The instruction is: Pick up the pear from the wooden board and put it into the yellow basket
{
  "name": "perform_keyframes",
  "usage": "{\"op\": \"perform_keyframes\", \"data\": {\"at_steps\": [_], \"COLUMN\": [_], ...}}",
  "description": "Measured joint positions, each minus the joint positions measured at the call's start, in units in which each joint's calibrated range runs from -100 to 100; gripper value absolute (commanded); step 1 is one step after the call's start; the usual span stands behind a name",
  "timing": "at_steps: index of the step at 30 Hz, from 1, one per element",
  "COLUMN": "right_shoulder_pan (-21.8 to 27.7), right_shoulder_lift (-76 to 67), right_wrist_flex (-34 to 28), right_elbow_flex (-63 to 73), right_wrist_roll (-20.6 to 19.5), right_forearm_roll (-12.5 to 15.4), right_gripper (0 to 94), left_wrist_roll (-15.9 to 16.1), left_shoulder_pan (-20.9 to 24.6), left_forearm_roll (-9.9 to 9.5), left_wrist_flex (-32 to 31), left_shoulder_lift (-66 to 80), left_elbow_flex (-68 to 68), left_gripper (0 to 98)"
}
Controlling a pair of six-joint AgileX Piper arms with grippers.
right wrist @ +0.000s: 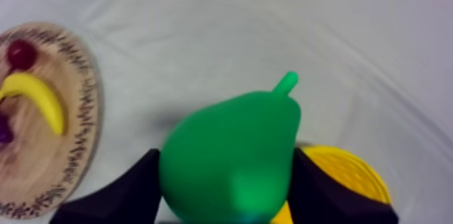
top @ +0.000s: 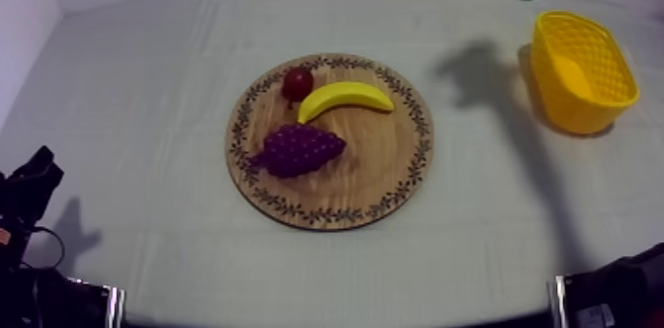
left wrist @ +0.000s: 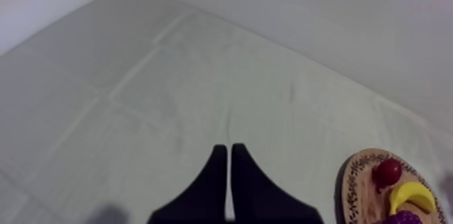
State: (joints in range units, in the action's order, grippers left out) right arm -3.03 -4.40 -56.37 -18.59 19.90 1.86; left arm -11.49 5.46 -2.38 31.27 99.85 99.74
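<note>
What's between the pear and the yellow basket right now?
Nothing visible. The right end effector is shut on the pear and holds it up close to the yellow basket, whose open top is unobstructed.

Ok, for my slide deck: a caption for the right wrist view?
Right tool holds the green pear near the yellow basket, away from the wooden board.

The banana (top: 346, 98) lies behind the grapes (top: 296, 148) on the board (top: 380, 169), basket (top: 578, 115) well to its right.
</note>
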Motion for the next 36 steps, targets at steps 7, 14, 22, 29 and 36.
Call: {"op": "perform_keyframes", "data": {"at_steps": [7,14,22,29,36], "right_shoulder_pan": [10.76,18.81,20.03,18.76,16.72], "right_shoulder_lift": [-0.96,1.06,3.88,5.82,8.38], "right_wrist_flex": [0.68,2.84,4.79,5.4,6.8], "right_elbow_flex": [-0.94,-6.02,-10.14,-10.89,-11.81], "right_wrist_roll": [0.23,1.62,3.39,3.71,3.42], "right_forearm_roll": [-0.12,1.62,4.13,4.94,5.07], "right_gripper": [34.5,35.3,35.4,35.4,38.7], "left_wrist_roll": [0.0,0.0,0.0,-0.03,-0.03], "left_shoulder_pan": [0.0,0.0,0.0,0.0,0.0], "left_forearm_roll": [0.0,0.0,0.0,0.0,0.0], "left_wrist_flex": [0.0,0.0,0.0,0.0,0.0], "left_shoulder_lift": [0.0,0.0,0.0,0.0,0.0], "left_elbow_flex": [0.0,0.0,0.0,0.0,0.0], "left_gripper": [0.1,0.1,0.1,0.1,0.1]}}
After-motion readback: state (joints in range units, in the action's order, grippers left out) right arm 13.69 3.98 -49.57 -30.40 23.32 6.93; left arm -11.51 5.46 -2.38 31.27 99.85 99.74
